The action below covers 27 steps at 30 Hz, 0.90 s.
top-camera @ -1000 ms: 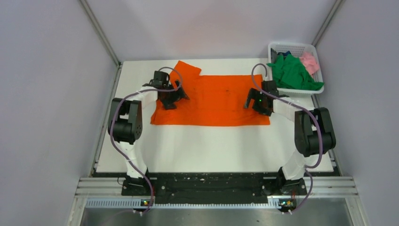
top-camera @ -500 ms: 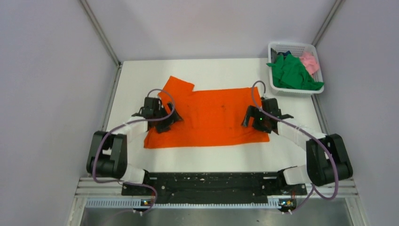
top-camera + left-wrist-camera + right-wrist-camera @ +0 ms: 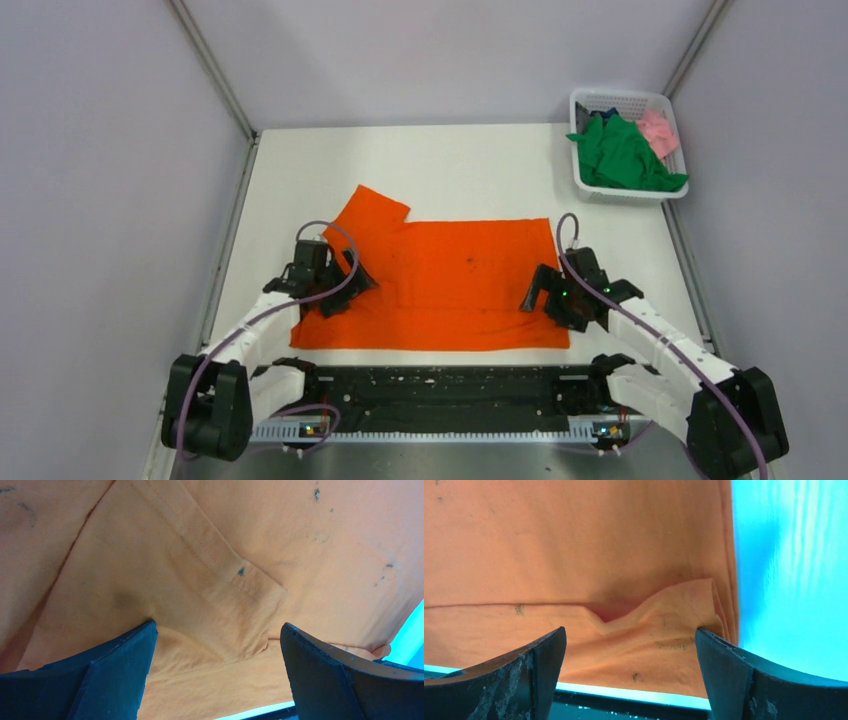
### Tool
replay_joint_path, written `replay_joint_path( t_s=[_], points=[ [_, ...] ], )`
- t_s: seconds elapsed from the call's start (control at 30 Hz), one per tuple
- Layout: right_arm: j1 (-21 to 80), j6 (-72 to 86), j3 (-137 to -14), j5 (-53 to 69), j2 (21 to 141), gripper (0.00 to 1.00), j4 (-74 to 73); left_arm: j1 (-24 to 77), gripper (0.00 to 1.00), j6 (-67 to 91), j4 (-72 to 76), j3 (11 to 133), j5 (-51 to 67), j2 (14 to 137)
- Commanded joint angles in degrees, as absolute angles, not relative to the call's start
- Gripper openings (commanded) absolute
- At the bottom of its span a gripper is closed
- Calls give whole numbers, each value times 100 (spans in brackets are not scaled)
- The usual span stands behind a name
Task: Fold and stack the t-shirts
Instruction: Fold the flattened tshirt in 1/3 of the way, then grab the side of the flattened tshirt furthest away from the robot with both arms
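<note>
The orange t-shirt (image 3: 450,290) lies spread wide and flat on the white worktop (image 3: 450,165). It is close to the near edge, right between the two arms. One sleeve (image 3: 375,212) sticks out at its far left corner. The left fingers (image 3: 115,675) are over the left side of the shirt. The right fingers (image 3: 749,675) are over its right side, near the edge of the cloth. In the left wrist view the two black fingers stand wide apart, and orange cloth fills the gap between them. A sewn sleeve hem (image 3: 220,564) runs across the cloth there. In the right wrist view the fingers are wide apart too. A little bump of cloth (image 3: 659,605) rises between them, next to the shirt's side edge, and bare worktop shows past that edge. Neither pair of fingers is pinched on anything. The tips look very low over the shirt, but I cannot tell if they press on it. The white basket (image 3: 640,97) sits at the far right corner of the worktop, well apart from the orange shirt. The green t-shirt (image 3: 620,155) is heaped in it and hangs over its near rim. The pink t-shirt (image 3: 658,130) lies in it just beside the green one.
</note>
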State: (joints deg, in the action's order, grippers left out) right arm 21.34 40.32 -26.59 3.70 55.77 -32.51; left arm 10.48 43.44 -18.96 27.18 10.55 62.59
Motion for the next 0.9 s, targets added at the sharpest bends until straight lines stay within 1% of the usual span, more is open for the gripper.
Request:
replay_joint_path(
  t_s=[0.0,0.13,0.23,0.47,0.63,0.8,0.87],
  points=[
    [2180,4418,-2587,110,5281,99,-3697,1059,99,4441,-2718,2431,975,5854],
    [2180,4447,-2597,105,5178,99,-3688,1063,99,4374,-2907,2351,949,5375],
    [2188,4428,-2734,29,5021,99,-3712,1063,99,4214,-2971,2517,877,5169],
    [2180,3900,-3312,-437,4566,99,-3529,1059,99,3937,-3149,3754,389,5522],
    [2180,3659,-3578,-829,4604,99,-3259,1047,99,3637,-2740,4797,-457,6328],
    [2187,3451,-3618,-945,4829,99,-2949,1029,99,3353,-2916,6292,-848,7940],
    [2180,3357,-3614,-1037,4960,99,-2891,1028,97,3182,-2966,6906,-853,8630]
  ],
)
